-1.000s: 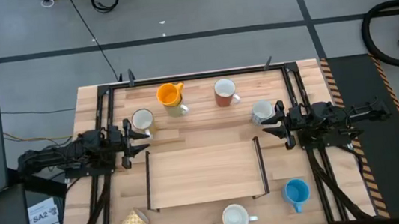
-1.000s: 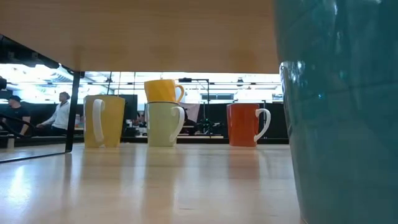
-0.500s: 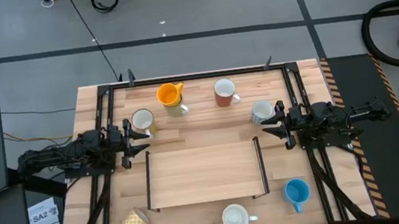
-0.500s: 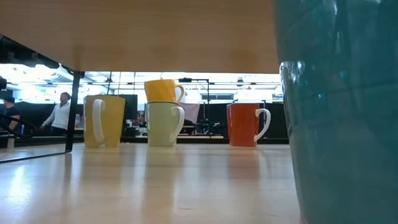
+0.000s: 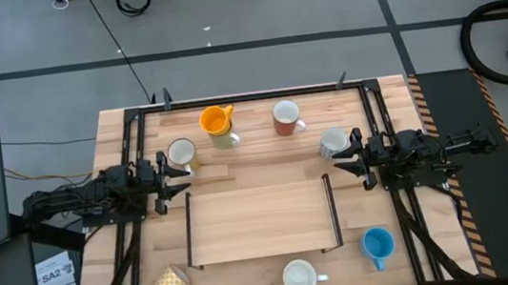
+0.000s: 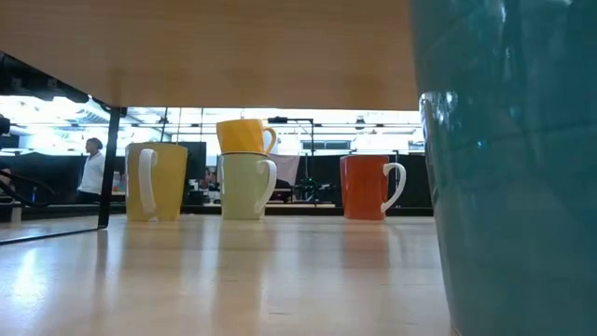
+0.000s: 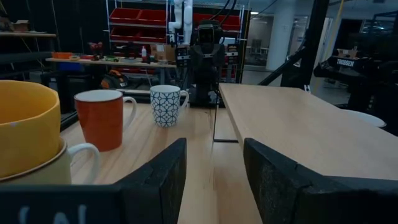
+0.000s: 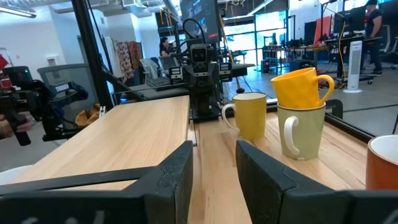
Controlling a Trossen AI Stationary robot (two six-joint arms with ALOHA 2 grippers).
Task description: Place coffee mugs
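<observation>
Nothing moved — both grippers [image 5: 184, 173] [image 5: 336, 159] idle.

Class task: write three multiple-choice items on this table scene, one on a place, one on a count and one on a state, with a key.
1. The orange ceramic mug sits: A on a chair; B atop a pale ceramic mug; C in a box.
2. Mugs seen from above: A five; B eight; C eleven.
3. The left pincer and right pincer are: A open, empty; B gripping mugs; C out of sight.
Key: B, the two stand stacked; B, eight counted; A, nothing sits between them.
</observation>
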